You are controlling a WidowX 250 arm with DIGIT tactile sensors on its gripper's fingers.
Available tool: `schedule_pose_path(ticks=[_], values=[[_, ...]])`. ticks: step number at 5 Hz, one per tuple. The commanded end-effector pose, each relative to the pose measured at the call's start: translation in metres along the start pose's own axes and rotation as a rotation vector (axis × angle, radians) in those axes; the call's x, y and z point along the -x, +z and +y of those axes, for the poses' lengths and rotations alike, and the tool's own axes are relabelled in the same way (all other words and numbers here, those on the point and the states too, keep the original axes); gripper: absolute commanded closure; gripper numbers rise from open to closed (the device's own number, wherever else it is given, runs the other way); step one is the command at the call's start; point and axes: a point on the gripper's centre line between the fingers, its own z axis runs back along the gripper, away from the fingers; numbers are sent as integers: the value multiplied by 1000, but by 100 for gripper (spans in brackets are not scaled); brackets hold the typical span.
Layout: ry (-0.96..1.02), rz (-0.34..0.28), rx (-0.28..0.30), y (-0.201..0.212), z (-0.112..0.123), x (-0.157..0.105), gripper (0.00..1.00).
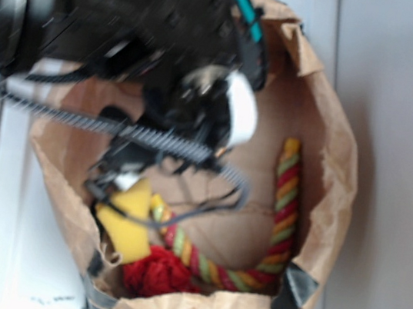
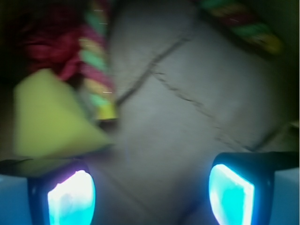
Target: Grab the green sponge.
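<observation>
The robot arm (image 1: pixel 109 23) fills the near upper-left of the exterior view, a blurred black mass with a white rounded part and black cables, reaching down into a brown paper bag (image 1: pixel 333 142). The bag is the largest thing beneath it: its crumpled rim rings the arm's lower end on all sides, and its creased brown floor (image 2: pixel 187 93) spreads straight ahead of the gripper (image 2: pixel 150 192) in the wrist view. The bag stands on a white surface (image 1: pixel 407 114).

Next in size is the twisted rope (image 1: pixel 284 205) of red, yellow and green strands. It curves along the bag floor, from the far side of the bag, away from the gripper, round to a spot just beside the sponge. In the wrist view one stretch runs ahead and to the left, another across the upper right.

The green sponge (image 2: pixel 51 117), a yellow-green foam wedge, lies just ahead of the left-hand fingertip (image 2: pixel 70 197) in the wrist view, its lower edge apparently meeting the finger's top. It is off to one side, not between the fingers. Its far side lies against the rope.

The red cloth ball (image 1: pixel 158 272) sits beyond the sponge, up against it and the rope.

The gripper is spread wide and grasps nothing; bare bag floor shows between its two glowing cyan fingertips.
</observation>
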Motion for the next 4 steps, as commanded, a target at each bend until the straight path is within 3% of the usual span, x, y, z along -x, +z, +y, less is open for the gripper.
schedule_pose_path(ticks=[1,4], values=[[-80,-38,-2,18,-33,-8,0],[-120,-27,50,3,-52,-24,0]])
